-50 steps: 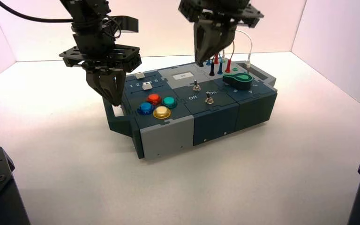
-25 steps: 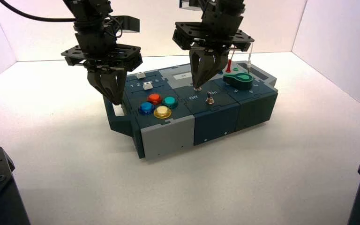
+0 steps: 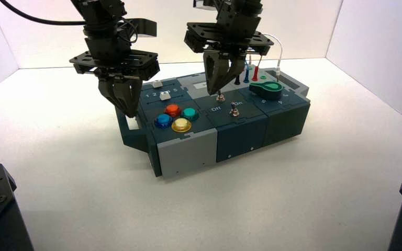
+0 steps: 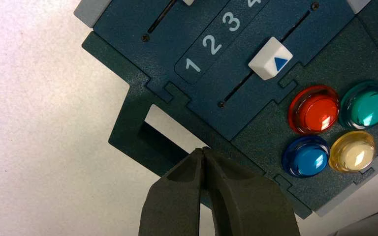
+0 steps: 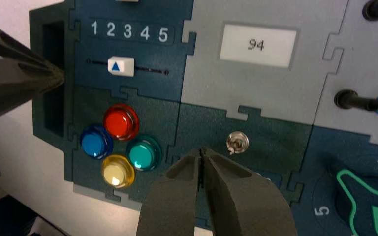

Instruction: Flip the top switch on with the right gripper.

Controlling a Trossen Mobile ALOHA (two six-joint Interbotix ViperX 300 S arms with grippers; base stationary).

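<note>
The top switch is a small silver toggle on the dark panel of the box, the farther of two alike. The other toggle stands nearer the front. My right gripper is shut and empty, its tips just above and a little left of the top switch. In the right wrist view the top switch shows just beside my shut tips, apart from them; the other toggle is hidden behind the fingers. My left gripper is shut and hangs at the box's left handle.
Red, green, blue and yellow buttons sit left of the switches. Two white slider knobs lie behind them. A green knob and plugged wires stand at the right. A display reads 94.
My right gripper came forward from over the wires, dropped its tips onto the top switch, then rose a little and shifted left. The left arm has not moved.
</note>
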